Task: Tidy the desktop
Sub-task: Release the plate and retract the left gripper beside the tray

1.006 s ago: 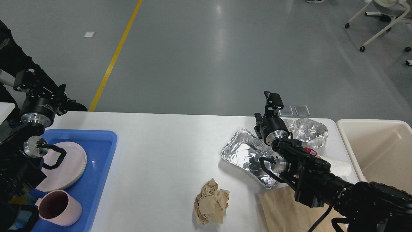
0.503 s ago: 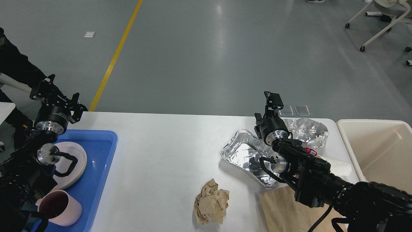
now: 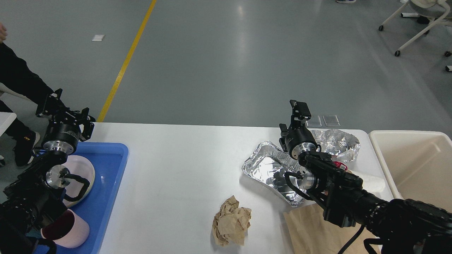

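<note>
The white desktop (image 3: 183, 158) fills the lower half of the head view. On it lie a crumpled brown paper ball (image 3: 231, 220), an open foil tray (image 3: 268, 165), crumpled foil (image 3: 335, 141) and a flat brown paper bag (image 3: 314, 229). My left gripper (image 3: 67, 111) is raised above the far corner of the blue tray (image 3: 106, 183); its fingers are spread and hold nothing. My right gripper (image 3: 299, 110) is raised above the foil tray's far edge, its two fingers spread open.
The blue tray holds stacked pink plates (image 3: 83, 169) and a pink cup (image 3: 76, 229). A cream bin (image 3: 413, 162) stands off the right end. A white roll (image 3: 369, 181) and a red item (image 3: 339, 165) lie by my right arm. A person's leg (image 3: 17, 81) is at far left.
My left arm has swung right and forward, its gripper now over the tray's far corner. The right arm and the desktop items have not moved.
</note>
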Controlling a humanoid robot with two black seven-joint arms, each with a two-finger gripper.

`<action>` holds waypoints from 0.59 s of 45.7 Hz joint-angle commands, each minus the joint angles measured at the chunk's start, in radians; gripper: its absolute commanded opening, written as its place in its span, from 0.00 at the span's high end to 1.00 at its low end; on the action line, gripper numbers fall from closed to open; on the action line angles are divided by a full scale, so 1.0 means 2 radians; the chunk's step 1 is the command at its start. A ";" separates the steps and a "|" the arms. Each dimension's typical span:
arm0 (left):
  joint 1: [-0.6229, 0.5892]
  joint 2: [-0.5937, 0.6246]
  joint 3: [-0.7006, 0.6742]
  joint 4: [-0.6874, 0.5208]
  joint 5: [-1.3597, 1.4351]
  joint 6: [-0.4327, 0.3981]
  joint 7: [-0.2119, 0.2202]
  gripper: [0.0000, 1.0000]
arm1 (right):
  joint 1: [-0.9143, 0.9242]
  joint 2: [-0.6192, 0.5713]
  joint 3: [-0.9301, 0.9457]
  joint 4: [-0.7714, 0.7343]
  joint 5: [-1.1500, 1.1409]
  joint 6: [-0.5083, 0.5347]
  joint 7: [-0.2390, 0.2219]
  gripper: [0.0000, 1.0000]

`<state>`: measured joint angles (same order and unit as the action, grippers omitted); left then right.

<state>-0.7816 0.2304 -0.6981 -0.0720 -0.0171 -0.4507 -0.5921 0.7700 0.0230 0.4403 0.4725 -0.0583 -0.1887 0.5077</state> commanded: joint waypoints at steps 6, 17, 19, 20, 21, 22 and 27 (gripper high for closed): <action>0.000 0.000 0.002 0.000 0.000 0.000 -0.008 0.04 | 0.000 0.000 0.000 0.000 0.000 0.000 0.000 0.00; 0.000 0.000 0.002 0.000 0.000 0.000 -0.008 0.04 | 0.000 0.000 0.000 0.000 0.000 0.000 0.000 0.00; 0.000 0.000 0.002 0.000 0.000 0.000 -0.008 0.04 | 0.000 0.000 0.000 0.000 0.000 0.000 0.001 0.00; 0.000 0.000 0.002 0.000 0.000 0.001 -0.008 0.04 | 0.000 0.000 0.000 0.000 0.000 0.000 0.000 0.00; 0.000 0.000 0.002 0.000 0.000 0.000 -0.008 0.04 | 0.000 0.000 0.000 0.000 0.000 0.000 0.000 0.00; 0.000 0.000 0.002 0.000 0.000 0.001 -0.008 0.04 | 0.000 0.000 0.000 0.000 0.000 0.000 0.001 0.00; 0.000 0.000 0.002 0.000 0.000 0.000 -0.008 0.04 | 0.000 0.000 0.000 0.000 0.000 0.000 0.000 0.00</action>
<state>-0.7807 0.2301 -0.6929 -0.0720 -0.0168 -0.4509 -0.6084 0.7701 0.0230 0.4403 0.4725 -0.0583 -0.1887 0.5081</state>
